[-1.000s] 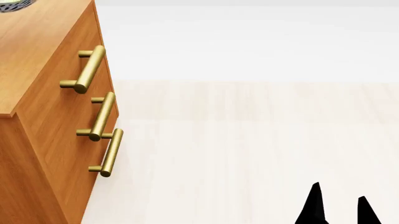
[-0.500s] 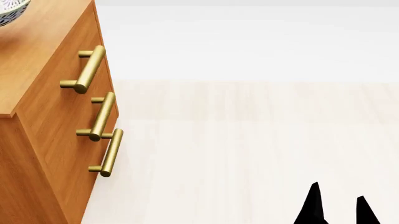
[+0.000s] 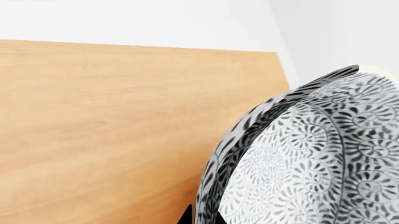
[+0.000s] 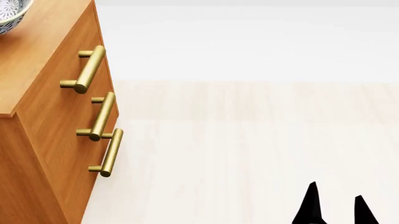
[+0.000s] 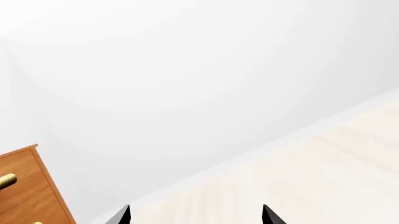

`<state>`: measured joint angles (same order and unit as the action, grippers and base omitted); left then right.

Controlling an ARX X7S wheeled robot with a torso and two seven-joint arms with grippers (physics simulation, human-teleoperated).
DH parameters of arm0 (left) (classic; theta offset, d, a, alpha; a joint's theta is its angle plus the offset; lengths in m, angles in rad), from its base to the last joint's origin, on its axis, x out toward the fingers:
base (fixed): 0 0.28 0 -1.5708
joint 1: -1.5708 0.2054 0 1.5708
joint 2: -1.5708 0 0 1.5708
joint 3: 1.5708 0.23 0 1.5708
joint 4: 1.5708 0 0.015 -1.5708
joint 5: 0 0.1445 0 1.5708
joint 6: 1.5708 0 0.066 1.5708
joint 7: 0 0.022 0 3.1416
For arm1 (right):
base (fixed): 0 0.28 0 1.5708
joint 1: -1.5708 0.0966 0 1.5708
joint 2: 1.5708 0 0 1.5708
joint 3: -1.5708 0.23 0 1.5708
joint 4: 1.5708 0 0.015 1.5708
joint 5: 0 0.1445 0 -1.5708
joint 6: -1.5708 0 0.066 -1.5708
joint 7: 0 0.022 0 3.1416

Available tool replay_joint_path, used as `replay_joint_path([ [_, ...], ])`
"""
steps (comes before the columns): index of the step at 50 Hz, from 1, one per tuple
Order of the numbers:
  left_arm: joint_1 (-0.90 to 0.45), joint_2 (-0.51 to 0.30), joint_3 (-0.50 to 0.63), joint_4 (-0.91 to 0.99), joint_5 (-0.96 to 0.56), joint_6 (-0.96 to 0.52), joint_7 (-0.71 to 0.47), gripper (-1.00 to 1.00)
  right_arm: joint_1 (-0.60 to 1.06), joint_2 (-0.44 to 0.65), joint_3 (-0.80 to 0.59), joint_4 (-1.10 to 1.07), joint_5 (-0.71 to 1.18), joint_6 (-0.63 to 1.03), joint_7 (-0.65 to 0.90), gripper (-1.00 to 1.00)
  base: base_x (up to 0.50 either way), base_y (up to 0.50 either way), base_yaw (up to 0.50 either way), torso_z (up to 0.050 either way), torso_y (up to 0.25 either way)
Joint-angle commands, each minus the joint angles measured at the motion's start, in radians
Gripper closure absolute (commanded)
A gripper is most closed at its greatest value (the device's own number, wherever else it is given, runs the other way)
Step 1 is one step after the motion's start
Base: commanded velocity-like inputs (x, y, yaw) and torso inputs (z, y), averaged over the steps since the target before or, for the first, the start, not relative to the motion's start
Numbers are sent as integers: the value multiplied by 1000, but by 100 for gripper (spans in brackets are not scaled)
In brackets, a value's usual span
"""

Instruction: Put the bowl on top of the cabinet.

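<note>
At far left, the patterned bowl [image 4: 9, 16] sits over the cabinet [image 4: 46, 93] top, its rim pinched in the left gripper [image 3: 201, 217]. At lower right, the right gripper [image 4: 333, 205] hangs spread wide and empty above the pale floor [image 4: 249, 149].

so the bowl [image 4: 11, 16] is deep, white with dense dark grey floral swirls, and it sits over the far left of the cabinet [image 4: 50, 107] top, mostly cut off by the frame. cabinet's orange-brown wood, lighter top, three brass bar handles [image 4: 100, 112] on the front
</note>
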<state>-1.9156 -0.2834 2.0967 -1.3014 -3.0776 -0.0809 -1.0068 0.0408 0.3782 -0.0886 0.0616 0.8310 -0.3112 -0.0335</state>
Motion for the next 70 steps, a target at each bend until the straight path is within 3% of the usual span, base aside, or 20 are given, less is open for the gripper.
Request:
replay_joint_path([
  [1,4,-6,18,-7,15,12,-2,100,9,0,-7,8,-5,4,2,-100,0,0,0,0,0],
  [22,14,-5,44,-7,9,15,7,100,5,2,-8,5,-3,0,2,-100,0,0,0,0,0],
  [23,15,-5,45,-7,9,16,5,-100,5,2,-8,6,-4,0,3,-100,0,0,0,0,0],
  [45,-13,1,69,-7,11,4,0,-100,-5,8,-9,-11,3,-3,1,-100,0,0,0,0,0],
  [56,-95,17,79,3,45,-28,-14,-100,-47,18,-3,-68,13,-20,-4,-100,0,0,0,0,0],
  [70,-312,-159,121,597,179,298,-125,-100,-107,28,3,-142,12,-50,-11,-100,0,0,0,0,0],
])
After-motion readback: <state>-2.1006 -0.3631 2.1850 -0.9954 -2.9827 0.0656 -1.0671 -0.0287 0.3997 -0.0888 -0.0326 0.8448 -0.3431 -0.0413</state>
